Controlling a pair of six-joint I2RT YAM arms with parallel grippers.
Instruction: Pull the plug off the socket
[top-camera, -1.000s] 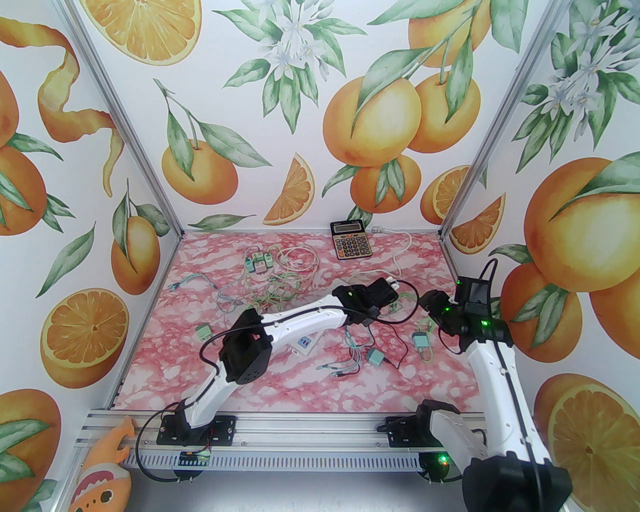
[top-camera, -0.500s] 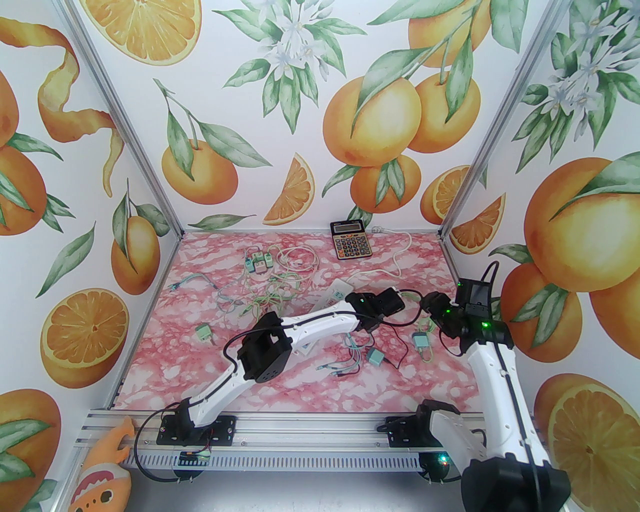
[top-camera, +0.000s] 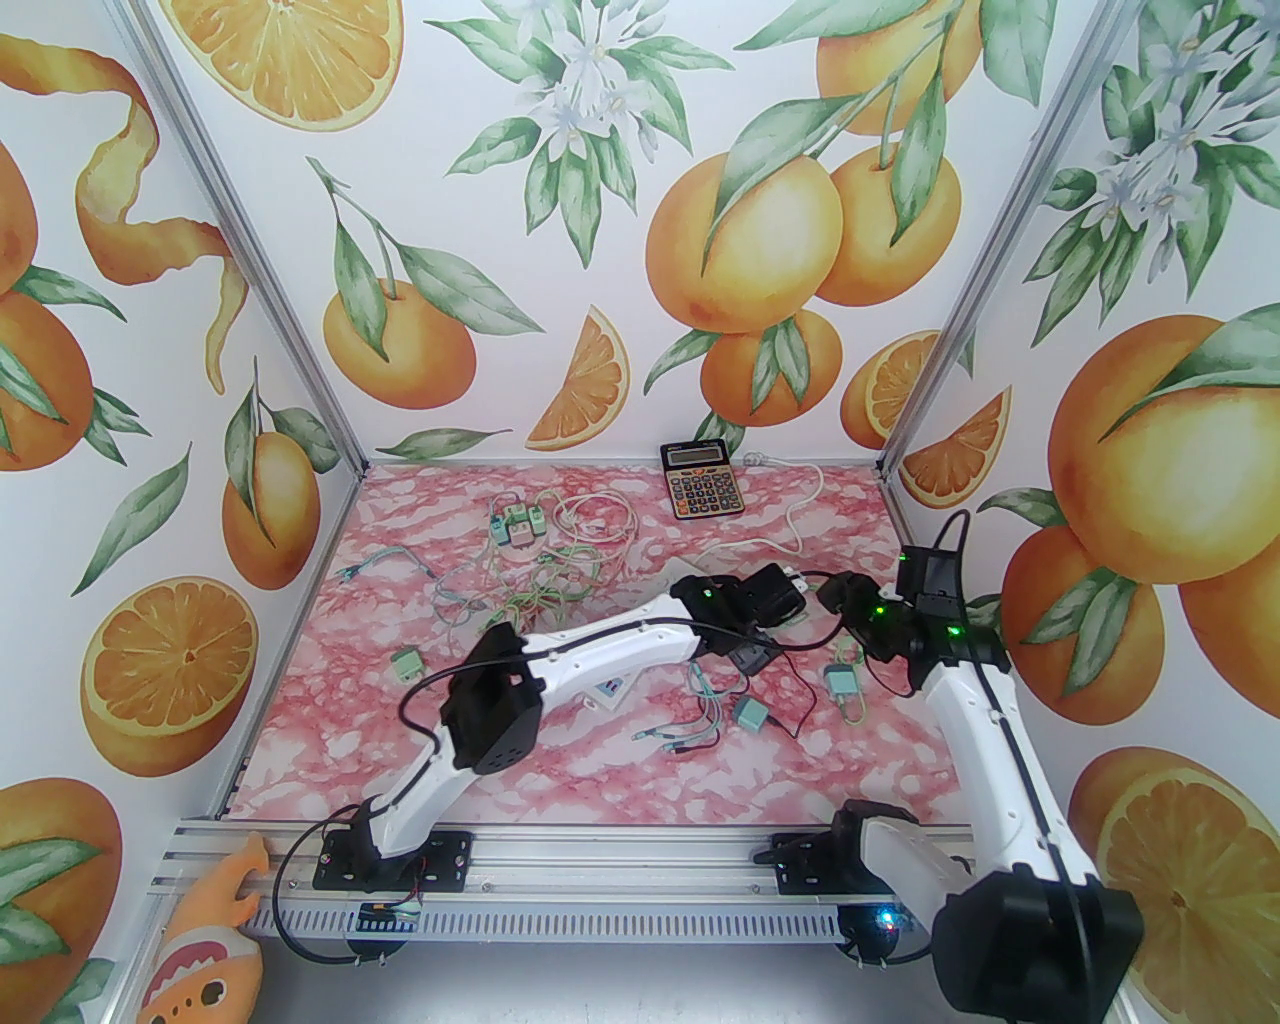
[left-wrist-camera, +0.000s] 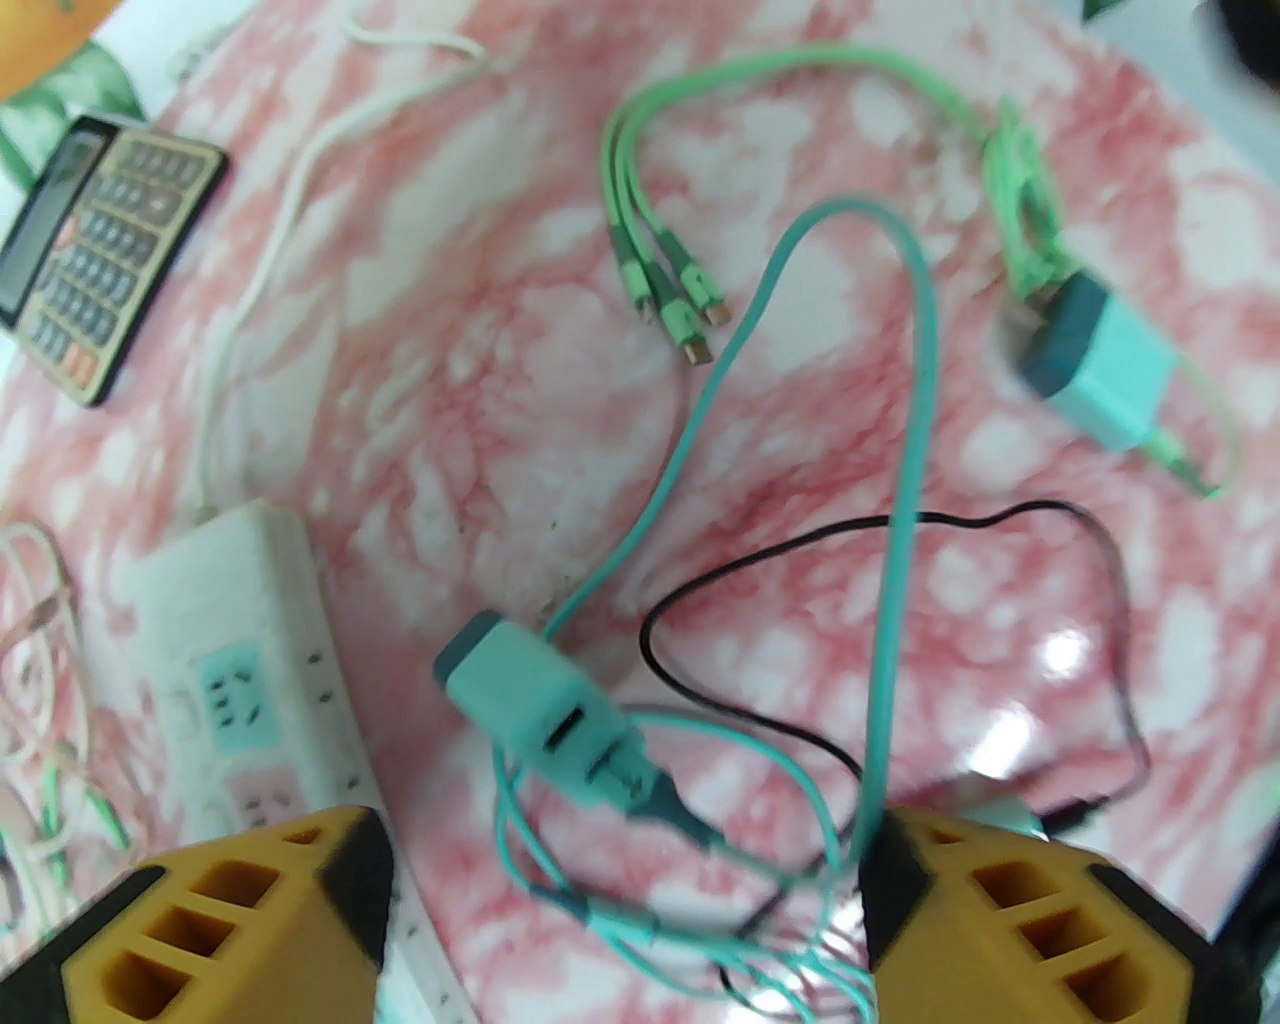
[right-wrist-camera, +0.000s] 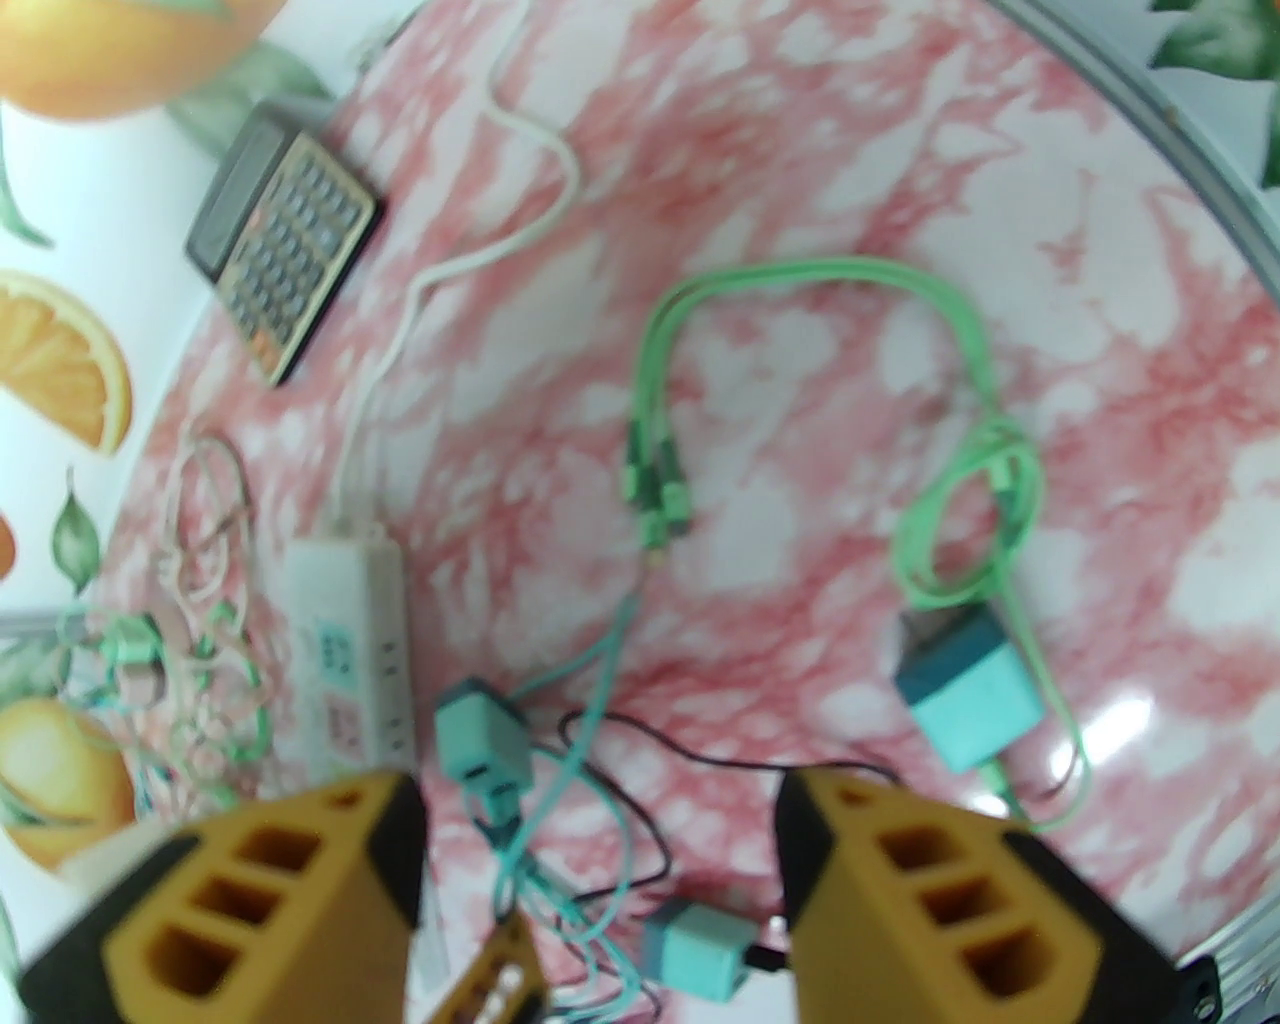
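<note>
Since no plug shows in either outlet that can be seen, the pull looks done, or else its target is hidden. The pink table (top-camera: 330, 740) carries a scatter of cables. The left arm (top-camera: 600, 640) reaches across the middle of the table and the right arm (top-camera: 985, 720) leans in from the right, their wrists close together.

The white socket (left-wrist-camera: 225, 640) lies flat. In the left wrist view its long axis runs from the far left down under one finger (left-wrist-camera: 250, 920), which hides its near end. The left gripper (left-wrist-camera: 625, 920) hangs over the table with its fingers spread wide and nothing between them. The right gripper (right-wrist-camera: 600, 890) is parted too, less widely, and holds nothing.

The teal plug (left-wrist-camera: 530, 690) rests on the table just beside the socket, to its right and apart from it. From the left gripper it lies straight ahead and slightly left of centre. Its long axis slants from far left to near right, with the cable end toward the gripper. From the right gripper it sits ahead, off toward the finger at the left of that view, so the left arm looks the better placed. The plug's thin cable (left-wrist-camera: 900, 500) loops away and back between the left fingers.
</note>
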